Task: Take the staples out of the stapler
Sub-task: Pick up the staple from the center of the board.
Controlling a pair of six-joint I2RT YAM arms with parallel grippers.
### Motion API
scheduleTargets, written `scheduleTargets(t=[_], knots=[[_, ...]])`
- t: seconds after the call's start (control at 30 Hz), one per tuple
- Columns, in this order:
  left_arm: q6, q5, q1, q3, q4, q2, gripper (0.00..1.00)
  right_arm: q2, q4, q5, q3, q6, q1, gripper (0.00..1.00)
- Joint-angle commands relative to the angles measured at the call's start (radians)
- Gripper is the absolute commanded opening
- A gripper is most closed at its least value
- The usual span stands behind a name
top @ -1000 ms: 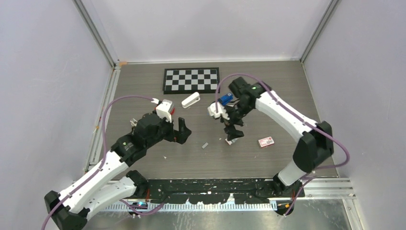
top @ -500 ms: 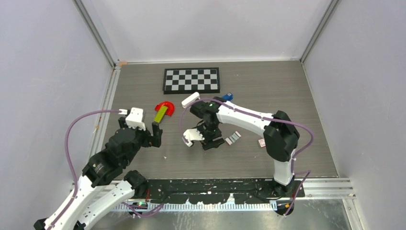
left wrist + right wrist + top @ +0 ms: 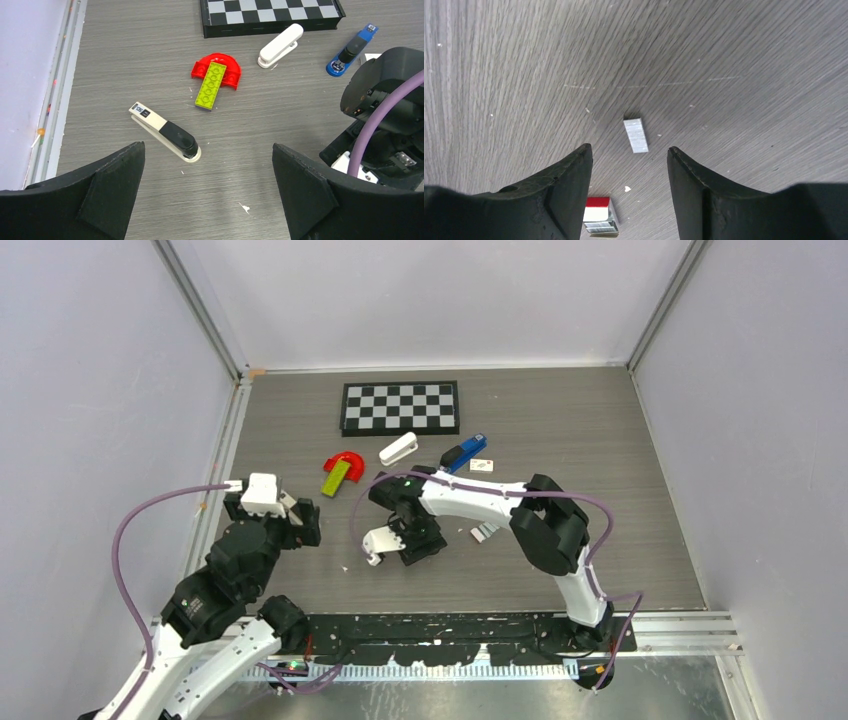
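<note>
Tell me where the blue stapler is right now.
In the top view the blue stapler lies right of centre, just below the right corner of the checkerboard, between the white stapler and a small card.

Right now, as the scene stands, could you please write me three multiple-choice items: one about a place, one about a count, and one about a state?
1. Where does the blue stapler lie?
A) on the table beside the white stapler, near the checkerboard
B) on top of the checkerboard
C) off the table

2. How many staplers show in the left wrist view?
A) two
B) three
C) five

3. How does the right gripper stand?
A) shut on the blue stapler
B) shut on the white stapler
C) jaws apart over a loose staple strip, holding nothing

Answers:
1 A: it lies free by the board's right near corner.
2 B: white, blue, and a black-and-white stapler.
3 C: the strip lies on the table between the fingers, touched by neither.
</note>
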Motion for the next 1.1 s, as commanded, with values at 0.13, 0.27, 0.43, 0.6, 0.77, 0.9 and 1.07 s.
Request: scheduleTargets(t=[0.13, 0.27, 0.43, 0.6, 0.77, 0.9, 1.07], knots=[[0.013, -0.014, 0.028, -0.007, 0.031, -0.034, 1.0, 0.05, 0.022, 0.039, 0.064, 0.037, 0.041, 0.55], [0.013, -0.009, 0.03, -0.008, 0.032, -0.036, 1.0, 0.048, 0.048, 0.068, 0.046, 0.041, 0.05, 0.48], [0.013, 0.002, 0.033, -0.008, 0.033, -0.033, 1.0, 0.029, 0.075, 0.088, 0.0, 0.031, 0.057, 0.44], [0.013, 0.009, 0.036, -0.01, 0.034, -0.03, 1.0, 0.026, 0.087, 0.096, -0.026, 0.017, 0.06, 0.43], [0.011, 0.013, 0.04, -0.01, 0.034, -0.026, 1.0, 0.026, 0.086, 0.1, -0.035, 0.007, 0.061, 0.4], [0.011, 0.015, 0.043, -0.01, 0.033, -0.025, 1.0, 0.032, 0.08, 0.092, -0.034, 0.001, 0.061, 0.33], [0.011, 0.016, 0.044, -0.011, 0.034, -0.026, 1.0, 0.036, 0.089, 0.091, -0.04, 0.002, 0.061, 0.27]])
